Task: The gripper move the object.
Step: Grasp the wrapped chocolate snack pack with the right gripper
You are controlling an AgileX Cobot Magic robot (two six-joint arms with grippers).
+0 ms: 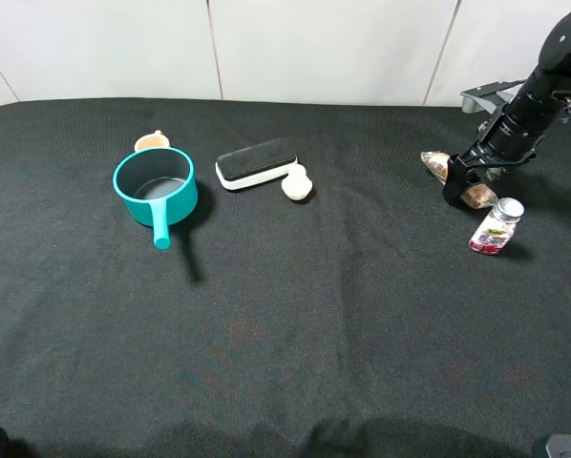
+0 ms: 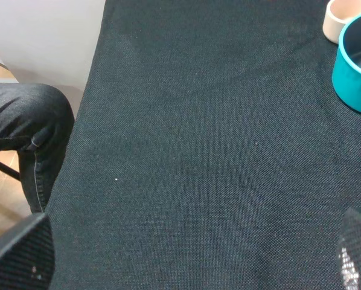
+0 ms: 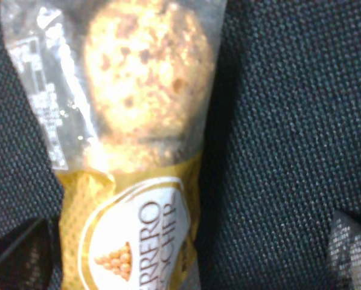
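Ferrero Rocher packet (image 3: 141,121): clear wrap with a yellow label band and a nut-crusted ball showing through, lying flat on the black cloth of the worktop (image 1: 314,315), toward the back right in the high view. My right tool (image 1: 464,188) is lowered over the packet's middle, so from above only its two ends show, one pointing toward the centre of the worktop and one toward a small clear bottle (image 1: 496,227). The right tool is spread. In the right wrist view its fingers (image 3: 353,246) stand one on each side of the packet, one close by the label edge and the other well apart from it with bare cloth between; neither is seen pressing the wrap. The bottle, silver-capped with red contents, stands just beside the right tool on its near side; whether it touches the packet I cannot tell. Well apart, left of centre, lie a black-and-white eraser (image 1: 255,163) with a white rounded lump (image 1: 296,182) touching its right end, a teal saucepan (image 1: 155,187) with its handle toward the near edge, and a beige cup (image 1: 153,141) just behind the saucepan. My left tool (image 2: 186,266) hangs spread over bare cloth near the worktop's left edge, pinching nothing; only its fingertips (image 2: 20,257) show. Beyond that edge is a leg in dark jeans (image 2: 29,133).
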